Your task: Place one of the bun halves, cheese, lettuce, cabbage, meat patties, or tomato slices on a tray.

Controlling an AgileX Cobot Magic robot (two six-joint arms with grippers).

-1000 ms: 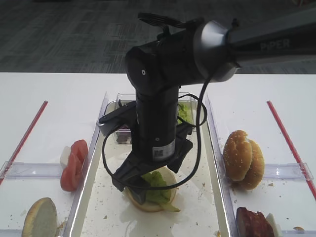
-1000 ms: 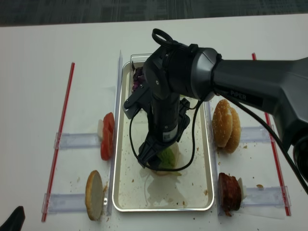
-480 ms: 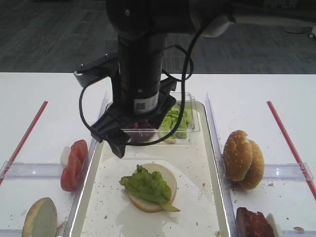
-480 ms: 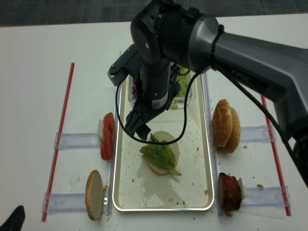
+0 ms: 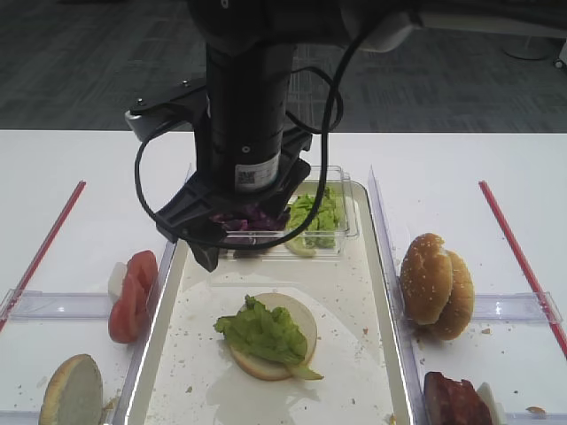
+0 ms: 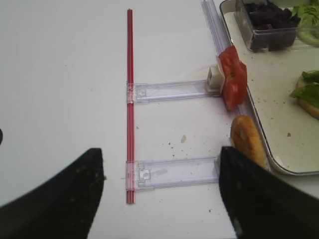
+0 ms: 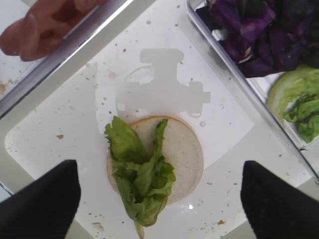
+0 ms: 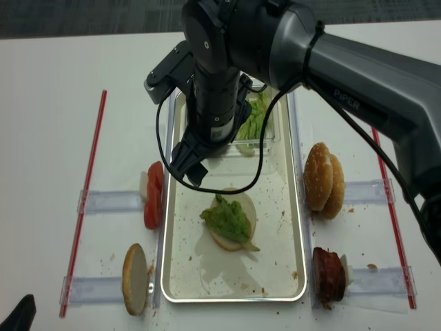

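A flat bun half lies on the silvery tray with a lettuce leaf on top of it. My right gripper hangs open above it and holds nothing; the bun half and lettuce show between its fingers. More bun halves stand right of the tray, and another left. Tomato slices stand left of the tray, meat patties right. Cabbage fills a tub. No cheese is in view. My left gripper is open over the table.
The clear plastic tub with cabbage and more lettuce sits at the tray's far end. Red straws and clear plastic holders lie on both sides. Crumbs speckle the tray floor.
My right gripper has lifted off the bun half and drawn back and left toward the tub, still open. The lettuce stays lying on the bun.
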